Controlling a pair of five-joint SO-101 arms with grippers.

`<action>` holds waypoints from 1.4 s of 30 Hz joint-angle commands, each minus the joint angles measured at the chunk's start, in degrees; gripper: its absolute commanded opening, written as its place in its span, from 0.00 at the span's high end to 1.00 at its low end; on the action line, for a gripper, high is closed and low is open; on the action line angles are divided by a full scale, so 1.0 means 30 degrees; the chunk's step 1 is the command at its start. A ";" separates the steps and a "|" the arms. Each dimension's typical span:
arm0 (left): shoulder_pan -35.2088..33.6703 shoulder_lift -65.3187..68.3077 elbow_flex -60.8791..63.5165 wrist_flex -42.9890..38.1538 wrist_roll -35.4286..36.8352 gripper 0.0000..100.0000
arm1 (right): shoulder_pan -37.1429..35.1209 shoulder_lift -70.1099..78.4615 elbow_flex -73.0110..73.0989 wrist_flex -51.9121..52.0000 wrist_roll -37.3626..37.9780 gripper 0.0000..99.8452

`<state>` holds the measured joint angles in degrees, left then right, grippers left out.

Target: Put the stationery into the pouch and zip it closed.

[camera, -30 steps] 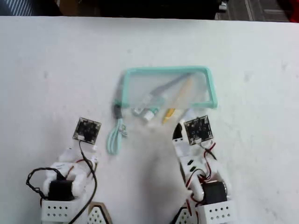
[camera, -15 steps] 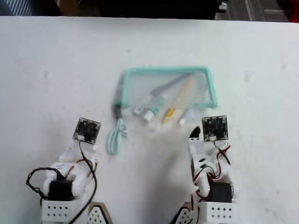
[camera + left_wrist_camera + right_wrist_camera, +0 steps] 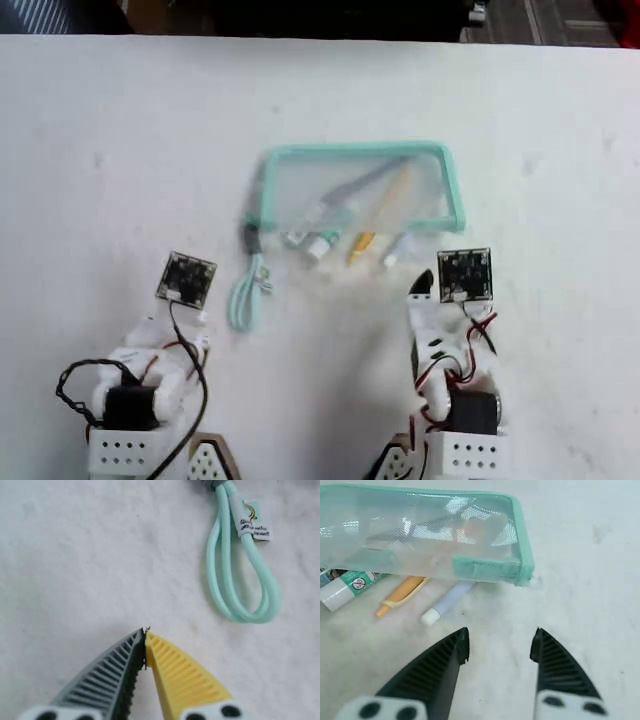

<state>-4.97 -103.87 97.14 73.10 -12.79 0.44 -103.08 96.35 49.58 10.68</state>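
Inside the pouch (image 3: 435, 530), the pens (image 3: 402, 594) blur behind its mesh past their tips. My right wrist view cuts off the pouch's far end; my left cuts the cord loop (image 3: 225, 510) off at its pouch end.

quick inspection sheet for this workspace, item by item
surface: white tabletop, lightly scuffed
job's things: mint-green mesh zip pouch lying flat; white-and-teal marker, orange pen and pale capped pen poke out of its near edge; mint-green cord loop at its corner
clutter: nothing seen
end effectors: left end effector shut, empty, near the cord loop; right end effector open, empty, before the pouch's corner
cables: black cable looped at the left arm's base; red wires on the right arm
surroundings: dark strip beyond the far edge
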 commanded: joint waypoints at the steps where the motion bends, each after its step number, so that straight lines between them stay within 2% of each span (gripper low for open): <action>1: 0.0161 -0.0132 -0.0029 0.0147 -0.0029 0.98 | 0.0103 -0.0132 0.0176 -0.0249 -0.0088 0.80; 8: 0.0073 -0.0132 -0.0029 -0.0117 -0.0117 0.98 | 0.0132 -0.0132 0.0176 -0.0249 -0.0088 0.80; 11: 0.0132 -0.0132 -0.0352 -0.1407 -0.0117 0.98 | 0.0161 -0.0132 0.0176 -0.0249 -0.0117 0.80; 17: 0.0015 -0.0132 -0.5832 -0.1758 -0.0088 0.98 | 0.0161 -0.0132 0.0176 -0.0249 -0.0147 0.80; 22: 0.0835 -0.0132 -0.9260 -0.0674 0.0029 0.98 | 0.0161 -0.0132 0.0176 -0.0308 -0.0088 0.80; 26: 0.2974 -0.0132 -0.8117 -0.0322 -0.0088 0.98 | 0.0161 -0.0132 0.0176 -0.0278 -0.0088 0.80; 30: 0.3267 -0.0132 -0.6828 -0.1788 -0.0147 0.98 | 0.0161 -0.0132 0.0176 -0.0278 -0.0088 0.80; 35: 0.3238 -0.0132 -0.5832 -0.3692 -0.3956 0.98 | 0.0161 -0.0132 0.0176 -0.0249 -0.0088 0.80; 36: 0.3238 -0.0132 -0.5480 -0.4161 -0.4103 0.98 | 0.0161 -0.0132 0.0176 -0.0249 -0.0088 0.80; 39: 0.2681 -0.0132 -0.4132 -0.5392 -0.1407 0.98 | 0.0161 -0.0132 0.0176 -0.0249 -0.0088 0.80; 42: 0.0366 -0.0132 -0.3839 -0.5832 0.0703 0.98 | 0.0161 -0.0132 0.0176 -0.0249 -0.0088 0.80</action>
<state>2.95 -104.40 85.54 58.86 -17.98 0.35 -103.08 96.35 49.58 10.68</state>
